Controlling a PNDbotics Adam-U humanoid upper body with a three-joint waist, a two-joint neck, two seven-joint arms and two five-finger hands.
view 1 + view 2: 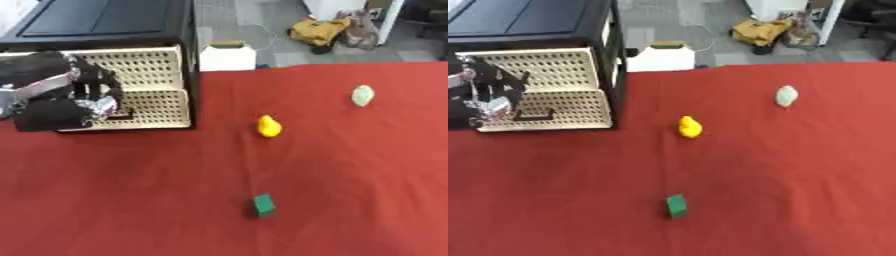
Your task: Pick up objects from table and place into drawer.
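Red table point(350, 175): yellow object point(269, 126), green block point(263, 204), pale object point(362, 95) well apart.

A lab or office workspace: a table point(350, 200) under red cloth, a black drawer unit point(105, 30) at its far left corner, grey carpet point(262, 20) beyond with bags point(319, 31) and a white box point(227, 57).
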